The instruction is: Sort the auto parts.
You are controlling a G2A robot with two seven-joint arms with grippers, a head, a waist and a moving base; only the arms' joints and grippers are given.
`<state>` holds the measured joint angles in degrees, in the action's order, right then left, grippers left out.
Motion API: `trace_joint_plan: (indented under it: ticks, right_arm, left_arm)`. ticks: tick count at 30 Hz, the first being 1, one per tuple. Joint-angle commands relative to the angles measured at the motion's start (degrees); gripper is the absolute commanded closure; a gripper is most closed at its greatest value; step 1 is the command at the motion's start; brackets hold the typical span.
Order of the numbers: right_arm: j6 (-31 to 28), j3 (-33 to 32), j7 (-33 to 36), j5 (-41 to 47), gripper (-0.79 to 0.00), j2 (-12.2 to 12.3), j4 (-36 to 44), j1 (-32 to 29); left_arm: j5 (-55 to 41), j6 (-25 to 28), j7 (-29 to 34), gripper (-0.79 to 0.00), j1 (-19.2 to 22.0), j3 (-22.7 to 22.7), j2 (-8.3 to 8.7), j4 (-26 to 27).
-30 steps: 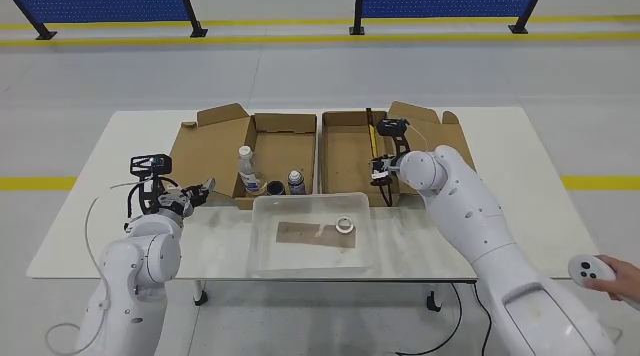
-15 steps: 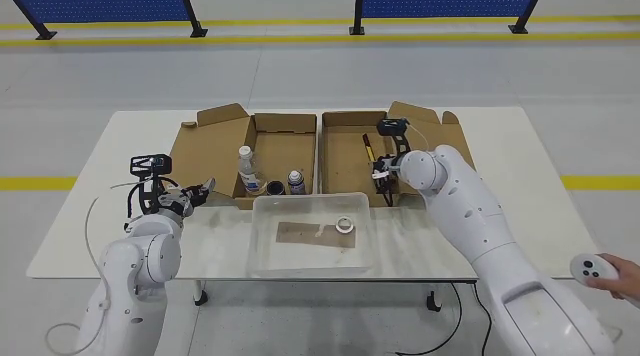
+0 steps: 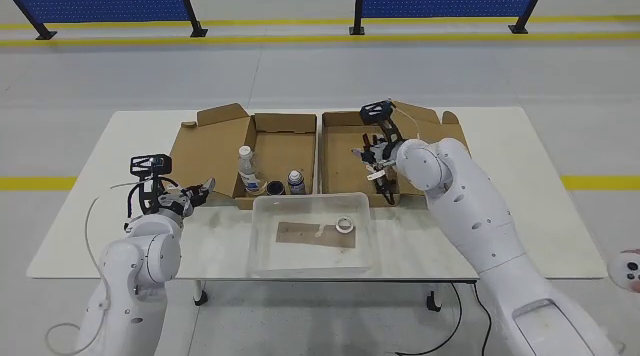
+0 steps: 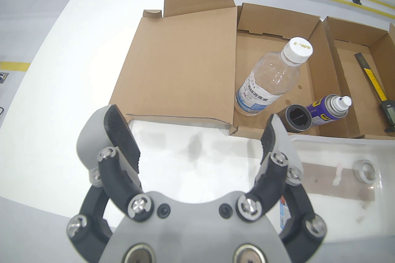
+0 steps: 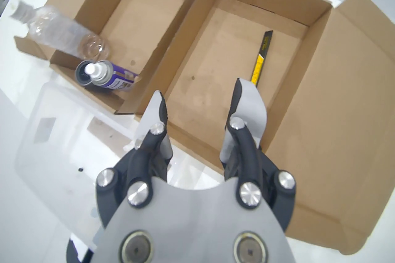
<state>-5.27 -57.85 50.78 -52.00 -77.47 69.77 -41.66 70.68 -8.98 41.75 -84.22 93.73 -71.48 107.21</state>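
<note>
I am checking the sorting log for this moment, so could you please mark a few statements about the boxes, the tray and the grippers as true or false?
1. The water bottle is in the left cardboard box. True.
2. The right gripper holds the caliper. False: it is open and empty, and the caliper lies in the right cardboard box.
3. The metal ring lies in the clear tray. True.
4. The spray can is in the right cardboard box. False: it is in the left cardboard box, near the water bottle.
5. The left gripper is shut on a part. False: it is open and empty.
</note>
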Motion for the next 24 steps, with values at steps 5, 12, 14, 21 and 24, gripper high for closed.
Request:
trace_joint_plan:
  ticks: [5,12,14,21,24]
  right_arm:
    - [-5.02,0.2,9.62,-3.89,-0.566,1.52,16.17,-6.04]
    - [-7.03,2.2,16.47,-5.04,-0.582,2.33,27.38,-12.21]
    - [-7.81,2.85,17.93,-4.74,-0.606,2.49,29.16,-13.49]
    - [-8.44,4.73,19.19,-4.05,-0.591,2.75,29.43,-16.4]
    - [-8.44,5.82,17.52,-5.55,-0.566,2.67,25.82,-16.38]
  left_arm:
    - [0.0,0.0,0.0,-0.785,0.0,0.0,0.0,0.0]
    - [0.0,0.0,0.0,-0.785,0.0,0.0,0.0,0.0]
    - [0.0,0.0,0.0,-0.785,0.0,0.0,0.0,0.0]
    - [0.0,0.0,0.0,-0.785,0.0,0.0,0.0,0.0]
    - [0.0,0.0,0.0,-0.785,0.0,0.0,0.0,0.0]
